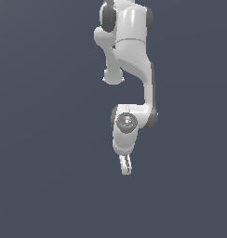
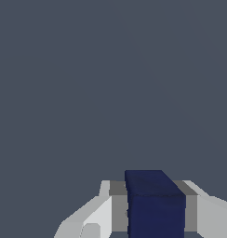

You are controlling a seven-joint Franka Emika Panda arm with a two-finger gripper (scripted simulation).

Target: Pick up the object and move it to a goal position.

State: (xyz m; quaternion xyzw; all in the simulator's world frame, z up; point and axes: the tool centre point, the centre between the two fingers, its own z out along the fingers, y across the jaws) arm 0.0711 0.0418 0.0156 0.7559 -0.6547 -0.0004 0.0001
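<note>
Arm: the white Panda arm reaches down the middle of the exterior view, wrist bent so the gripper points at the flat grey surface.
Claw state: closed on the dark navy-blue block; the wrist view shows a grey finger pad against each side face of the block, with no gap visible.
Block location: between the fingertips, at the arm's lower end. In the exterior view the block is hidden by the fingers.
Reason for hold: judged, a pinch on opposite flat faces keeps the small cube square and stops it from rotating during transport.
Height: contact with the surface or clearance above it cannot be told; no shadow is rendered.
Surroundings: nothing else shows in either view.
Goal position: no marker is visible.
Obstructions: none visible; judged, the path is open in every direction.
</note>
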